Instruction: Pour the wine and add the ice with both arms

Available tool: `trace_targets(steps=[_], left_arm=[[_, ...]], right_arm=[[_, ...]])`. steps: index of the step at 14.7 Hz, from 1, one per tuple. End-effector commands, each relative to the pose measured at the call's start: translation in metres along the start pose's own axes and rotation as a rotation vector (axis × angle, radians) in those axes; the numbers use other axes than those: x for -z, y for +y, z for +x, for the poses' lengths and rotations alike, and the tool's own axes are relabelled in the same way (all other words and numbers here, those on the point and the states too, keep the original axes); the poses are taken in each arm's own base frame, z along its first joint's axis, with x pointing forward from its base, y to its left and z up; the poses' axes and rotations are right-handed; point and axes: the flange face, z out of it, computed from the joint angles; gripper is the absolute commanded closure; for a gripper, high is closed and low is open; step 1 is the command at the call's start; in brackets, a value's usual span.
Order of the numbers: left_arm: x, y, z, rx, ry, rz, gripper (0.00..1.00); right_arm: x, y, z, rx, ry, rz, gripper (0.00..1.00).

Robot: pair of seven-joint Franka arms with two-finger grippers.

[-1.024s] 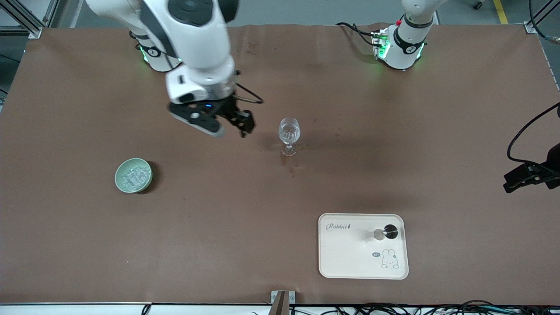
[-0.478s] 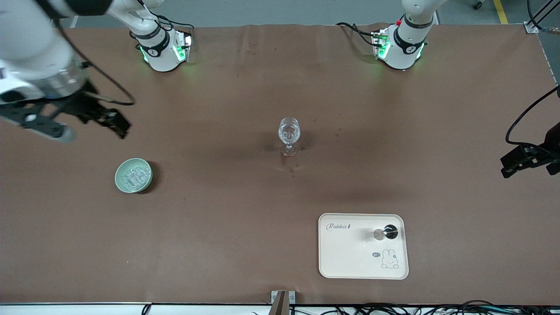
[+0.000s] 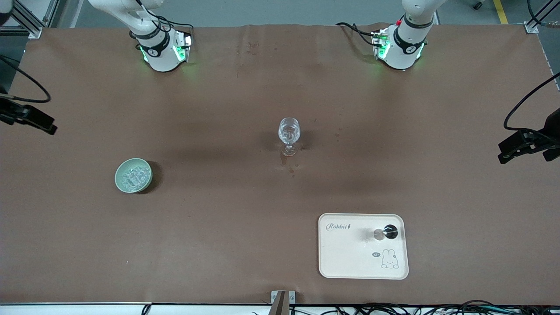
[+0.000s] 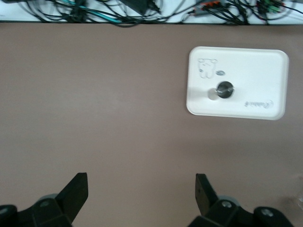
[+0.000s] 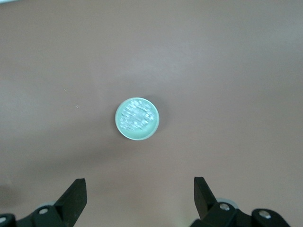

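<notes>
Front view: stemmed glass [image 3: 289, 134] mid-table, ice [image 3: 133, 176] in green bowl [image 3: 146, 180], jigger [image 3: 379, 234] on tray [image 3: 350, 258], both claws released.

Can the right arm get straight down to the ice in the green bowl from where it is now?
Probably yes. The right claw hangs open and empty, high over its end of the table, with the green bowl of ice in plain sight below. Nothing stands over or beside the bowl.
</notes>
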Motion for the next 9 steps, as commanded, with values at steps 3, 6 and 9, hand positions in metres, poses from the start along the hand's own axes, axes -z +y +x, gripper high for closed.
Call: trace_targets(steps=[3, 6, 9], left_arm=[[0.018, -0.006, -0.029, 0.000, -0.073, -0.037, 0.00], [0.020, 0.012, -0.045, 0.006, -0.095, -0.034, 0.00], [0.019, 0.026, -0.068, 0.007, -0.109, -0.041, 0.00]], right_arm=[[-0.004, 0.011, -0.024, 0.018, -0.003, 0.022, 0.00], [-0.002, 0.011, -0.023, 0.027, -0.001, 0.053, 0.00], [-0.002, 0.015, -0.020, 0.051, 0.010, 0.055, 0.00]])
